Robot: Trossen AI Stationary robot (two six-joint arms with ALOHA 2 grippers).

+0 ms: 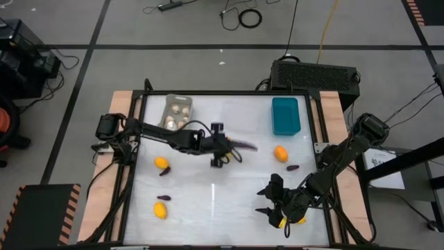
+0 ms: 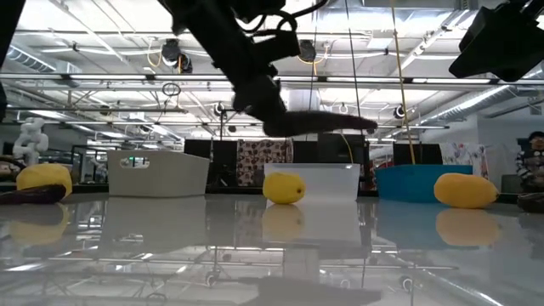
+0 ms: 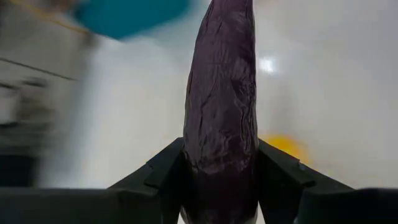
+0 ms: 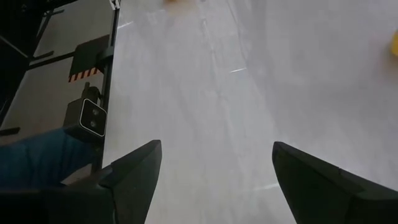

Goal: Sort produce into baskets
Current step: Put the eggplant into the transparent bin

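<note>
Clamped between the two dark fingers of the left gripper, a slim, wrinkled purple eggplant fills the left wrist view and points straight out ahead of the jaws. From above, this gripper hangs over the middle of the white table, lifted clear of the surface, with the eggplant sticking out past the fingertips toward the teal basket, which sits well beyond and off to one side. Back behind the left arm, near its base, a light grey basket already holds pale mushroom-like bulbs. At table height a clear basket also shows between the grey and teal ones.

Loose produce lies around the gripper: a yellow fruit ahead of the eggplant's tip with a small purple piece beside it, and two more yellow fruits behind and to the side, each with a dark piece nearby.

The right gripper waits at the near right corner, jaws spread wide and empty, with something yellow just beside it.

This looks like the carry stage of one sorting round. The next move calls for bringing the eggplant over its basket, likely the teal one, then opening the jaws
</note>
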